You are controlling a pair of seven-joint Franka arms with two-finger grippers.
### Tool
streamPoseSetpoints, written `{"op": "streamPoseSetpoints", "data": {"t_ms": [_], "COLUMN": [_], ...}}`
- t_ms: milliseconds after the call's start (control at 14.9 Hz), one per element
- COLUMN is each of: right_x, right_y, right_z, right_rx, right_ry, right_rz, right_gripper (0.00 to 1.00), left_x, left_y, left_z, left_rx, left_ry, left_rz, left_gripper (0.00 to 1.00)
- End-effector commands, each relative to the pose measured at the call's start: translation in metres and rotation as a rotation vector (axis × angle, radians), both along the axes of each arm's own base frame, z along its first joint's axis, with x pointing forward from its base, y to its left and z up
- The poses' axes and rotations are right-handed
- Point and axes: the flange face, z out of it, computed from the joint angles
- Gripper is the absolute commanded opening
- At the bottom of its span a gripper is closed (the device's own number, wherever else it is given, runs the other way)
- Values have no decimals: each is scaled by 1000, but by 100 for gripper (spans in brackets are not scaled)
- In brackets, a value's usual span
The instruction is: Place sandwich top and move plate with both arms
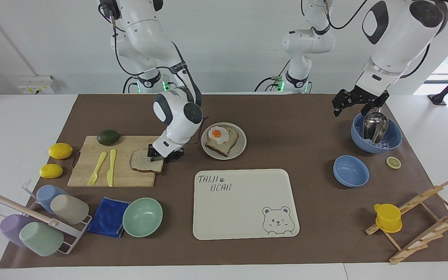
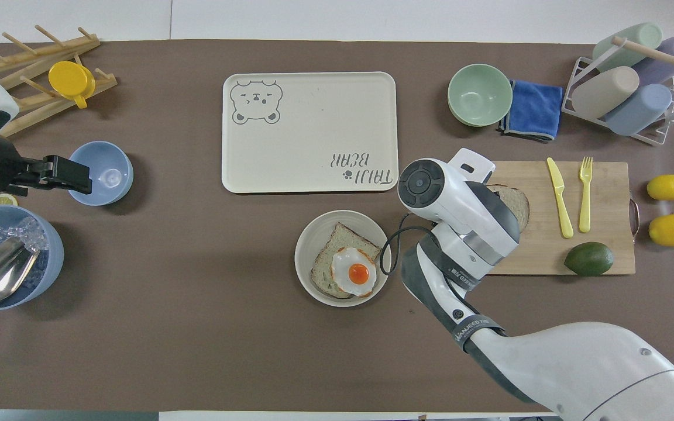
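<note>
The sandwich top [image 1: 143,161], a plain pale bread slice, lies on the wooden cutting board [image 1: 91,173], at the board's end toward the plate. My right gripper [image 1: 164,154] is down at the slice's edge nearest the plate, its fingers closing around that edge. In the overhead view the right arm's wrist hides most of the slice [image 2: 518,202]. The round beige plate [image 1: 240,146] holds toast with a fried egg [image 1: 219,134]; it also shows in the overhead view [image 2: 309,245]. My left gripper [image 1: 358,102] waits over the small blue bowl, beside the one with the metal scoop [image 1: 393,140].
A cream bear tray [image 1: 243,210] lies farther from the robots than the plate. A yellow knife and fork [image 1: 105,167] and an avocado [image 1: 108,137] are on the board. A mint bowl [image 1: 142,216], a blue cloth, a cup rack, two lemons and a small blue bowl [image 1: 350,170] are around.
</note>
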Motion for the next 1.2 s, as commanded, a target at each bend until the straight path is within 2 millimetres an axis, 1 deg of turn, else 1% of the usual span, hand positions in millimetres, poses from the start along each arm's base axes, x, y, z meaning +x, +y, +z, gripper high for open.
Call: {"op": "streamPoseSetpoints", "data": {"t_ms": [0,67,134,268,335,401,468,535,602,669,736,803,870,937,1138], "right_x": [-6,-8,-10,-5,-4,-8,-14,-16,-18,-25,-33,-43,-59,-71,-91], "right_y": [0,5,15,28,37,58,85,108,127,150,163,179,202,220,243], "right_z": [-4,-4,-1,13,27,43,65,92,110,122,125,125,124,122,108], "right_rx": [-5,-7,-13,-29,-44,-59,-69,-68,-52,-16,-5,2,33,79,125], "right_ry": [-4,0,4,4,5,8,15,22,36,42,41,37,37,38,-9], "right_rz": [6,14,25,20,21,41,72,71,59,71,90,120,140,135,105], "right_gripper": [0,0,0,0,0,0,0,0,0,0,0,0,0,0,0], "left_x": [-5,-5,-5,-5,-5,-5,-6,-6,-5,-4,-5,-6,-6,-6,-5], "left_y": [4,4,3,4,4,4,4,6,6,5,5,5,5,5,7], "left_z": [4,4,4,4,4,4,4,4,4,4,5,4,3,3,3], "left_rx": [-10,-10,-10,-10,-10,-10,-10,-8,-10,-11,-11,-10,-10,-10,-9], "left_ry": [5,5,5,5,5,5,8,11,6,3,3,11,13,10,6], "left_rz": [-1,-1,-3,-1,-1,-1,-1,2,2,2,1,0,2,2,5], "left_gripper": [100,100,100,100,100,100,100,100,100,100,100,100,100,100,100]}}
